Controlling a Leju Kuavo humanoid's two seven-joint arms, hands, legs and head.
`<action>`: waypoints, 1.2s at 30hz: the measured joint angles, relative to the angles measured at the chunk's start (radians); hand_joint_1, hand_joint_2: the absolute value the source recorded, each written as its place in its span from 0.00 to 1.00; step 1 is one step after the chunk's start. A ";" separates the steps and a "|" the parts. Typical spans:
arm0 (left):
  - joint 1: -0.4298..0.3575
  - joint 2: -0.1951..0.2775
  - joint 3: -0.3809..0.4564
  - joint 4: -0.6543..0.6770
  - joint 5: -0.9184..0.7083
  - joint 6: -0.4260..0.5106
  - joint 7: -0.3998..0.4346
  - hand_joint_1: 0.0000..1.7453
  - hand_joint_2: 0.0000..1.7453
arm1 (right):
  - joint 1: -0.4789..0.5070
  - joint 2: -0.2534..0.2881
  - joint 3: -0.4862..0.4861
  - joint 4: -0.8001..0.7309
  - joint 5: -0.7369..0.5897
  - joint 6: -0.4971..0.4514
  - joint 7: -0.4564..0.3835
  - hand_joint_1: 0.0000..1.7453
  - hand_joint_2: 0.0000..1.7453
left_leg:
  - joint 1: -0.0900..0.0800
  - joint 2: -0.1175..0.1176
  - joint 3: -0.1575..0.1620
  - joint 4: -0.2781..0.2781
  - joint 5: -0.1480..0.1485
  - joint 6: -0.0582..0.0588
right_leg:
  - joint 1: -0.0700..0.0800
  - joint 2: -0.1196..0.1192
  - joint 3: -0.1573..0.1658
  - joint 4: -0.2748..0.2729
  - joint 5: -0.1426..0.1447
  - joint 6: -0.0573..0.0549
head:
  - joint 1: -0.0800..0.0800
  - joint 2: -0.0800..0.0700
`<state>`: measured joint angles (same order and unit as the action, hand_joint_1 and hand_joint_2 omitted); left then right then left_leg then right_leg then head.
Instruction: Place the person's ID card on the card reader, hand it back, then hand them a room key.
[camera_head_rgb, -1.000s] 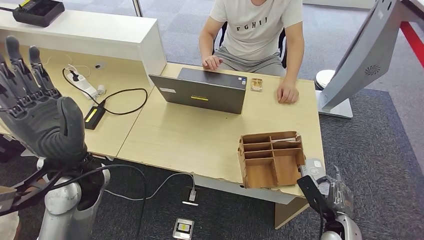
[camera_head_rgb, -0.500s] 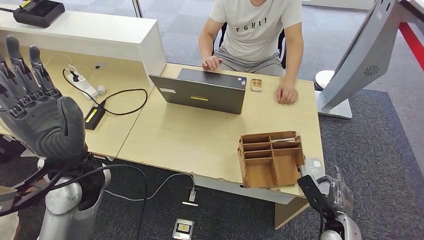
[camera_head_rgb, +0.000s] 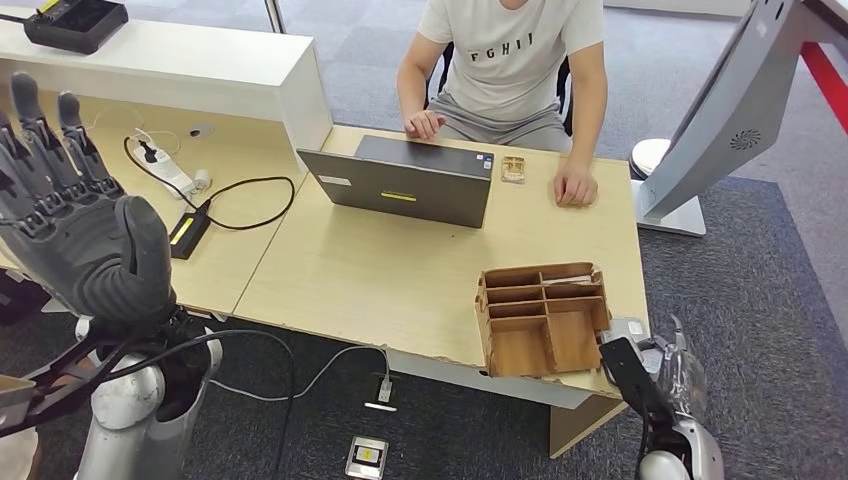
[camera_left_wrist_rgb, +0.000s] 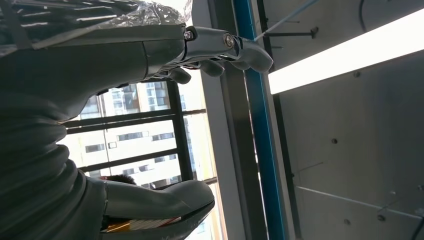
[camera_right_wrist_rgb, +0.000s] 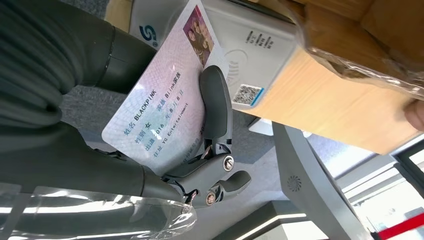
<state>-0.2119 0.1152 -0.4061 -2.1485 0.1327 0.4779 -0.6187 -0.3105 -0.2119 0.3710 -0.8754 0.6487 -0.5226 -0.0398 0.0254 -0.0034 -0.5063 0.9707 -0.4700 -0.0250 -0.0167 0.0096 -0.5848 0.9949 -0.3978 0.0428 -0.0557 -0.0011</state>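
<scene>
While right robot hand (camera_right_wrist_rgb: 165, 135) clamps ID card (camera_right_wrist_rgb: 160, 107) beside card reader (camera_right_wrist_rgb: 250, 45), lower right of frame, left robot hand (camera_head_rgb: 70, 220) spread empty: reading done; return, key handover outstanding.

Pale wood grain, matt grey plastic, one glossy card

The pale wood-grain laminate desk (camera_head_rgb: 400, 285) looks smooth and matt, chipped along its near edge; the brown compartmented organiser box (camera_head_rgb: 543, 318) looks like raw unvarnished plywood. The dark grey laptop lid (camera_head_rgb: 400, 188) has a brushed, dull sheen. The glossy laminated ID card (camera_right_wrist_rgb: 160, 112) catches the light against the smooth matt-grey plastic fingers (camera_right_wrist_rgb: 216, 107) of the right hand (camera_right_wrist_rgb: 165, 120); the white plastic card reader (camera_right_wrist_rgb: 250, 47) is satin-smooth. Crinkled clear film wraps that wrist.
</scene>
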 joint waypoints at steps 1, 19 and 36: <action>0.000 0.000 0.000 0.000 0.001 -0.001 0.000 0.00 1.00 | 0.001 -0.001 0.000 -0.013 0.004 -0.003 -0.001 1.00 1.00 | 0.000 0.000 0.000 0.000 0.000 0.000 | 0.000 0.000 -0.001 0.000 0.000 0.000 | 0.000 0.000; -0.024 0.000 -0.021 0.024 0.052 -0.050 -0.022 0.00 1.00 | -0.149 -0.064 -0.028 -0.287 0.178 0.077 0.083 1.00 1.00 | 0.000 0.000 -0.002 0.000 0.000 0.000 | 0.000 0.000 -0.002 0.000 0.000 0.000 | 0.000 0.000; -0.048 -0.017 -0.044 0.075 0.095 -0.095 -0.066 0.00 1.00 | -0.495 0.004 0.053 -0.132 0.226 0.180 0.079 1.00 1.00 | 0.000 -0.001 -0.006 0.000 0.000 0.000 | 0.000 0.000 -0.006 0.001 0.000 0.000 | 0.000 0.000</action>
<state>-0.2604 0.0980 -0.4503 -2.0737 0.2276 0.3832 -0.6848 -0.8056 -0.2075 0.4240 -1.0074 0.8743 -0.3428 0.0387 0.0256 -0.0041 -0.5127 0.9708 -0.4697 -0.0251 -0.0168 0.0092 -0.5905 0.9961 -0.3974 0.0432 -0.0557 -0.0011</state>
